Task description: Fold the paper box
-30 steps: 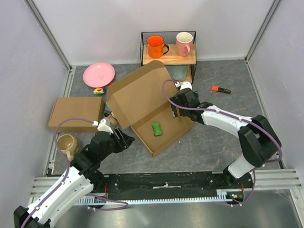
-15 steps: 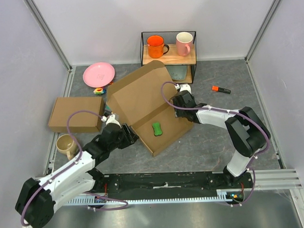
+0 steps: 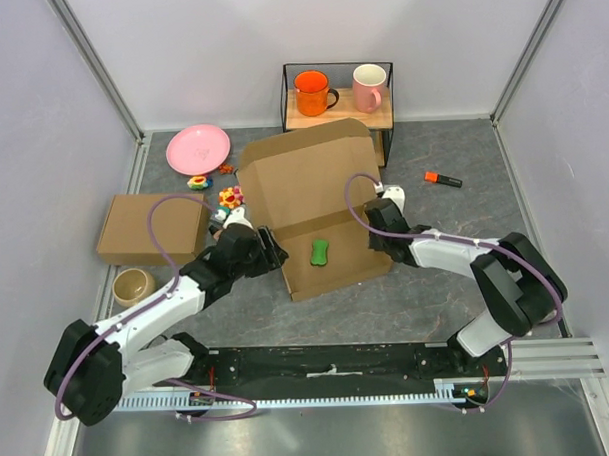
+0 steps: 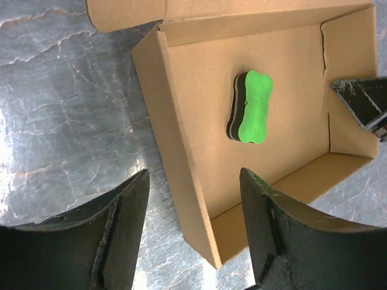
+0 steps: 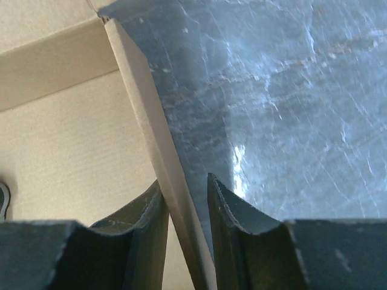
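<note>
The paper box (image 3: 303,178) lies open in the middle of the table, with its lid raised at the back and a shallow tray in front. A green bone-shaped sponge (image 3: 318,253) lies in the tray (image 4: 284,72). My left gripper (image 3: 270,251) is open at the tray's left side. In the left wrist view its jaws (image 4: 193,181) straddle the near left corner of the wall (image 4: 181,175) without touching it. My right gripper (image 3: 377,232) is on the tray's right wall (image 5: 145,103). Its jaws (image 5: 184,180) stand narrow around that wall, with a slim gap on the outer side.
A second, closed cardboard box (image 3: 152,227) sits at the left, with a beige mug (image 3: 132,285) in front of it. A pink plate (image 3: 198,149) and small colourful toys (image 3: 228,198) lie behind. A wire shelf (image 3: 337,69) holds an orange mug and a pink mug. An orange marker (image 3: 443,179) lies at the right.
The box has turned squarer to the arms and its lid stands straighter. My left gripper moved in to the tray's left wall. My right gripper's jaws narrowed around the right wall.
</note>
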Robot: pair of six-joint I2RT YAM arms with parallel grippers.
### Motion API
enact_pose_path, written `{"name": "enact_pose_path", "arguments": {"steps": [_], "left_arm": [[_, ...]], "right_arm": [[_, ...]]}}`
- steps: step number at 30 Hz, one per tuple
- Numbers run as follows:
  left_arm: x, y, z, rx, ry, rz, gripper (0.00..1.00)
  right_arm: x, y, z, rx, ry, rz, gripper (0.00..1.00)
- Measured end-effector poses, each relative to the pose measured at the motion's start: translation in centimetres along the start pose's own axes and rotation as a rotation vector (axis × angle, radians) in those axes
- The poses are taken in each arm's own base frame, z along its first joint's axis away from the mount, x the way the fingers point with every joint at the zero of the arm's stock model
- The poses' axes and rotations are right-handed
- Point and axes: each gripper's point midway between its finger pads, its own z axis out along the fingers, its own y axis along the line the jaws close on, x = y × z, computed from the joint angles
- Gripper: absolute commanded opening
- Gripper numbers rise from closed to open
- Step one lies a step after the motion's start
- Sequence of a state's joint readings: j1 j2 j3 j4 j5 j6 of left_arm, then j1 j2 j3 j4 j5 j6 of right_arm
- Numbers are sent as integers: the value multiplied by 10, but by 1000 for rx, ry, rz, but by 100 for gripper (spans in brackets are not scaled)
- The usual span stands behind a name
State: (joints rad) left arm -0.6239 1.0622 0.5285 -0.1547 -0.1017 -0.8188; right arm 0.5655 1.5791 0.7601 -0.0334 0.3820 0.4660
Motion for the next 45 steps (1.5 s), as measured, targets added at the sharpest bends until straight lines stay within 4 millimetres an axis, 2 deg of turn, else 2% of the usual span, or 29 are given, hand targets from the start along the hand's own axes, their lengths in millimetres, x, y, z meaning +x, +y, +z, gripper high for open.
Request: {"name": "enact_pose_path", "arguments": {"steps": [5,11,15,18,22,25,26,32,34,38,39,42,45], "left_arm": [[-5,-7,8,3,11,47,63],[-2,-8,14,12,26,92,57],[-3,-8,17,17,21,111,56],[-1,-6,19,10,28,123,56],[0,-4,21,5,32,134,56],[-1,-4,21,6,29,137,56],[-1,-5,21,7,29,137,57],[-11,-6,13,4,-14,137,66],[-22,-10,6,1,-45,136,69],[-56,-32,-15,33,-133,148,71],[-68,-40,-21,48,-162,157,74],[-106,-58,-40,77,-233,195,79],[-151,-61,-56,70,-295,215,80]], "right_arm": [[14,-10,-12,14,2,97,39],[30,-18,-23,33,0,215,38],[35,-16,-27,30,-14,282,40],[36,-7,-29,14,-27,317,41],[39,5,-33,-10,-26,336,53],[40,8,-35,-14,-31,341,67],[41,8,-37,-11,-29,335,73],[42,-12,-48,68,-28,256,92],[31,-14,-56,68,-49,241,98],[-4,-7,-80,15,-111,208,98],[-17,-4,-89,-11,-135,192,98],[-37,0,-107,-58,-180,155,98],[-63,-1,-132,-95,-248,118,98]]}}
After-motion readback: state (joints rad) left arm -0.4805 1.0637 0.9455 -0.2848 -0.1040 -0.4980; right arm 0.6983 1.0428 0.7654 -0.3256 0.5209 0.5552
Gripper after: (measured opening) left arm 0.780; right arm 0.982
